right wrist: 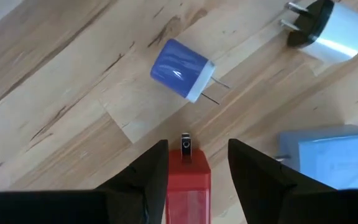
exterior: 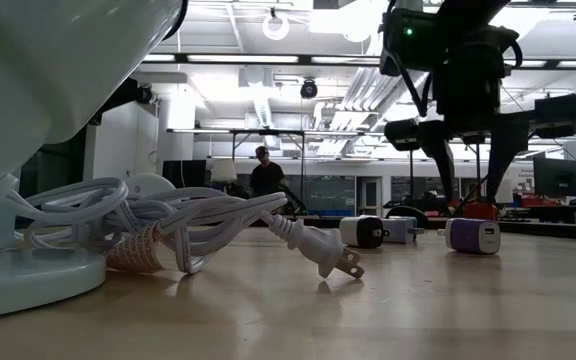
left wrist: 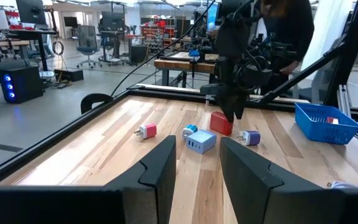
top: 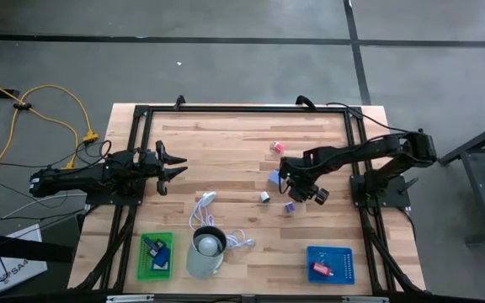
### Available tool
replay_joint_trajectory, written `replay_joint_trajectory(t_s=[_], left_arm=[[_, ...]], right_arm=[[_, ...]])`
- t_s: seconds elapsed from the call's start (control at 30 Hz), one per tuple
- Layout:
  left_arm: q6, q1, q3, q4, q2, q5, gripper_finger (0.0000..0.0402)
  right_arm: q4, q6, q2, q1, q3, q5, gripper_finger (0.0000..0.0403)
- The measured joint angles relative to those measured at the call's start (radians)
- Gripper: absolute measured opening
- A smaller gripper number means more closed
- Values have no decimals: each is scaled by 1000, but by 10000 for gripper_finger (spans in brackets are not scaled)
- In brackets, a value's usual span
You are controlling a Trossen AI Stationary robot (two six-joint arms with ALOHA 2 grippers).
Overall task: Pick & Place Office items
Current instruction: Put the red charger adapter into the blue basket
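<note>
The right tool (right wrist: 194,163) hangs over the middle of the surface (top: 226,143), its fingers spread, and a red piece (right wrist: 188,183) lies between them, not clearly clamped. Just beyond its tips lies a blue plug block (right wrist: 182,69), with a white-and-black plug (right wrist: 328,28) farther off and a pale blue block (right wrist: 334,155) beside it. The left tool (top: 171,167) waits released at the left edge.

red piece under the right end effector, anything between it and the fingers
Nothing visible. The red piece lies directly between the right end effector's open fingers, with the purple charger and pale blue block off to the sides.
</note>
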Motion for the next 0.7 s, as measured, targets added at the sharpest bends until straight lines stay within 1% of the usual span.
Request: replay_joint_trajectory(t_s=[0.13, 0.4, 0.6, 0.7], left_arm=[[0, 0, 0, 0, 0, 0, 120], [0, 0, 0, 0, 0, 0, 120], [0, 0, 0, 0, 0, 0, 120], [0, 0, 0, 0, 0, 0, 120]], right_arm=[[-3, 0, 0, -4, 0, -17, 153], [-19, -2, 0, -4, -4, -19, 153], [30, -8, 0, -20, -67, -14, 153], [52, -26, 0, -32, -84, 10, 153]])
